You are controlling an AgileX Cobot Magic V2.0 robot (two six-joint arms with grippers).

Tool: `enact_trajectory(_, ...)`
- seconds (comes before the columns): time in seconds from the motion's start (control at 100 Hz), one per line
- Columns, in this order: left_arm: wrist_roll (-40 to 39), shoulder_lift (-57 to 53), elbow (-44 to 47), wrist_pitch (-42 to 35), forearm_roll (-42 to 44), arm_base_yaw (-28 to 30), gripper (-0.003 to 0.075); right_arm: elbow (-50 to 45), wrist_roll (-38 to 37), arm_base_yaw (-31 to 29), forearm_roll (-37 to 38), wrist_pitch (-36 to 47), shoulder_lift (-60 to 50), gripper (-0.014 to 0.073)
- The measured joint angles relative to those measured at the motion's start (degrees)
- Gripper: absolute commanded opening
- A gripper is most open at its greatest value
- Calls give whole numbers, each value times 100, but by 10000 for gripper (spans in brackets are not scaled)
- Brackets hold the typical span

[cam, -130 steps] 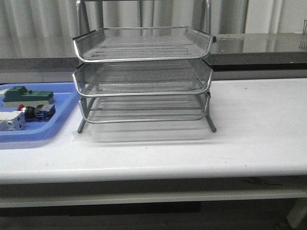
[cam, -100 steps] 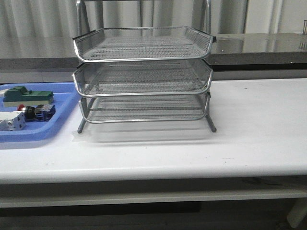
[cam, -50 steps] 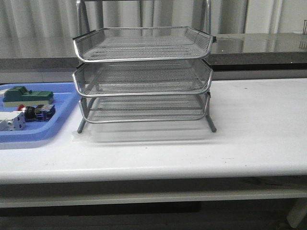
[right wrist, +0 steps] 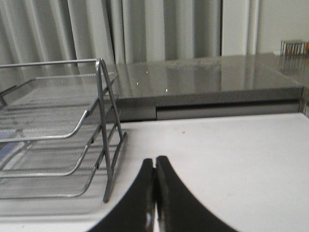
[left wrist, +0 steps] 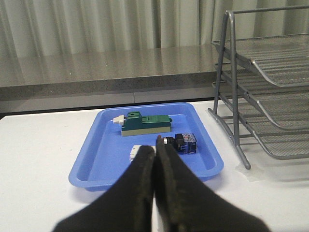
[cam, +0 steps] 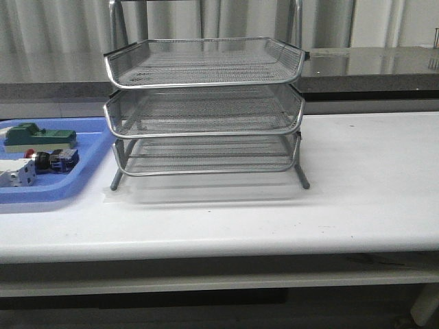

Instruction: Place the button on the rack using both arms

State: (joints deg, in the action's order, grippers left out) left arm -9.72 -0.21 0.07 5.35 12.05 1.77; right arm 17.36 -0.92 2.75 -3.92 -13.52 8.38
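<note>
So the button [cam: 53,162] is sitting in the blue tray [cam: 82,179] at the left end of the table, lying on its side with its long axis running left-right, red head pointing left toward the white boxy part [cam: 15,173]. The green block [cam: 38,137] is just behind it. The rack [cam: 204,110] stands right of the tray, all three tiers look bare. The left gripper [left wrist: 154,157] is pinched closed with nothing in it, and the button lies ahead of it, slightly right. The right gripper [right wrist: 155,166] is closed and empty too, over by the rack's right side, so I'd say the left arm is clearly nearer.
</note>
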Motion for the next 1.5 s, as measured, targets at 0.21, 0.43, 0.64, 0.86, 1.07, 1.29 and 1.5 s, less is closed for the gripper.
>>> enact_trajectory(0.21,0,0,0,0,0,0,-20,1759,0,0,-229,-2066,1768,-61)
enact_trajectory(0.43,0,0,0,0,0,0,-20,2821,0,0,-486,-2773,3362,-61)
enact_trajectory(0.64,0,0,0,0,0,0,-20,2909,0,0,-1175,-2532,4289,-55)
enact_trajectory(0.86,0,0,0,0,0,0,-20,2909,11,0,-1997,-2483,4999,246)
enact_trajectory(1.07,0,0,0,0,0,0,-20,2909,20,0,-2433,-2418,5330,483)
enact_trajectory(1.29,0,0,0,0,0,0,-20,2909,998,0,-3679,-2156,5844,465)
enact_trajectory(1.5,0,0,0,0,0,0,-20,2917,3157,0,-6187,-1856,6792,465)
